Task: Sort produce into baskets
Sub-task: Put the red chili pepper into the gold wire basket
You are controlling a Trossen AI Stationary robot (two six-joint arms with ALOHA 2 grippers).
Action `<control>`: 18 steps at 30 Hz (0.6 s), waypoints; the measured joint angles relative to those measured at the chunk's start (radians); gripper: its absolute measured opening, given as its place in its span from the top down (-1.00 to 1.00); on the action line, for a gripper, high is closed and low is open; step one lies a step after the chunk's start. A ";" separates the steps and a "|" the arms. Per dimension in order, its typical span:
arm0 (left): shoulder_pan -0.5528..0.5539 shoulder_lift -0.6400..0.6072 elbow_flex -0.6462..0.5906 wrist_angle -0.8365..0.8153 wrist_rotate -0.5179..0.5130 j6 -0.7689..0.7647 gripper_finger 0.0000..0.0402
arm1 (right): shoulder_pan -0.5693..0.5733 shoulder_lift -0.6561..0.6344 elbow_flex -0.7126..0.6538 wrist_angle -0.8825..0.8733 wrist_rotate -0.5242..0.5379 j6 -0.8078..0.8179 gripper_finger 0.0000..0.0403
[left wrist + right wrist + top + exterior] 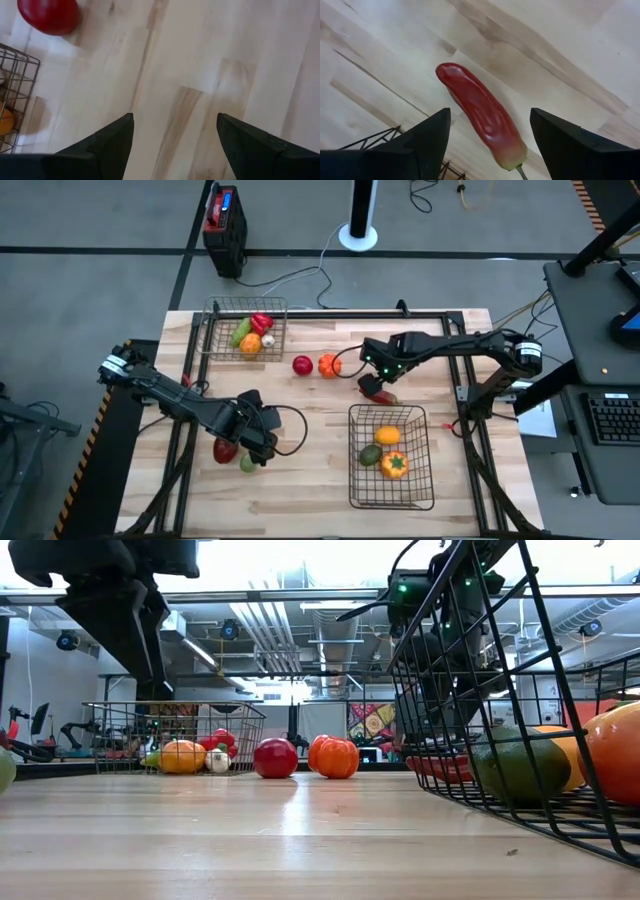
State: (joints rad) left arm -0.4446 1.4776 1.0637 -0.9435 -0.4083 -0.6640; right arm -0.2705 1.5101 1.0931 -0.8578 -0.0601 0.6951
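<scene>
My right gripper [375,380] is open and hovers over a long red chili pepper [480,115] that lies flat on the table just beyond the larger basket [352,480]. Its fingers stand on either side of the pepper without touching it. That basket holds an orange fruit [387,436], a green piece [371,455] and an orange pepper [395,465]. My left gripper [262,430] is open and empty over bare wood, beside a red piece [225,448] and a green piece [247,464]. The smaller basket [215,330] at the far left holds several pieces.
A red apple [302,365] and an orange, ribbed piece [328,365] lie loose at the table's middle, between the two baskets. The larger basket's far rim [380,137] is close under my right gripper. A black metal frame [430,315] runs around the table.
</scene>
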 joint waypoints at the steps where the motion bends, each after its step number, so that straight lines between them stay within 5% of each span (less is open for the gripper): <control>1: 0.000 0.000 0.000 0.000 -0.001 0.000 -0.33 | 0.002 0.000 -0.004 0.009 0.000 0.002 -0.33; 18: 0.000 0.000 0.000 0.000 -0.002 0.000 -0.33 | 0.055 0.001 -0.041 0.067 0.006 0.004 -0.33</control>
State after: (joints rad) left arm -0.4446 1.4776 1.0637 -0.9436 -0.4107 -0.6640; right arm -0.2160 1.5112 1.0521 -0.7913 -0.0544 0.6986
